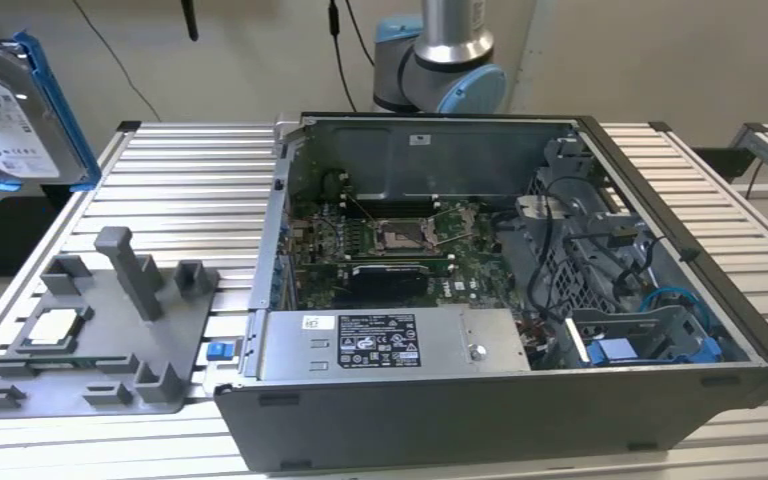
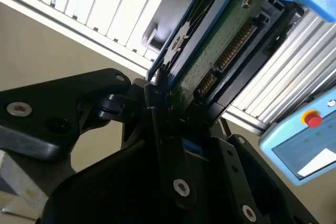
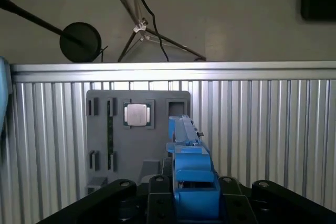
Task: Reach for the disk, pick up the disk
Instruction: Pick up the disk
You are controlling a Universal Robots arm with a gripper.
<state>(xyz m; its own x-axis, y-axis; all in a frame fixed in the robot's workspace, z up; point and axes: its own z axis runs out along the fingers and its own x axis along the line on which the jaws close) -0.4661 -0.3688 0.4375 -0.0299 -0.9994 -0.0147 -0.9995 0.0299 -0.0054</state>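
One slatted aluminium worktop (image 1: 184, 190) carries a computer case and a grey fixture in the exterior view. At its centre lies an open computer case (image 1: 491, 300), its motherboard and cables exposed. At twelve o'clock from the case stands the arm (image 1: 438, 55), a grey column with blue joint caps that rises out of frame. At eight o'clock from the case sits a grey moulded fixture (image 1: 104, 375) with upright posts and pockets.

At ten o'clock from the case the disk (image 1: 17, 110) hangs in the air, clear of the worktop. It stands on edge and leans slightly. Its silver face bears a white label, and a bright blue bracket runs along its long sides. In the first wrist view the disk (image 3: 189, 150) shows edge-on, blue bracket foremost, above the grey fixture (image 3: 139, 150). In the second wrist view the disk (image 2: 220, 51) shows its green circuit board and a row of gold connector pins.

In both wrist views the black end effector (image 2: 173, 103) (image 3: 194, 192) is pressed onto the disk's near edge, pinching it between its fingers.

A small square silver chip (image 1: 53, 328) (image 3: 137, 114) rests in one pocket of the fixture.
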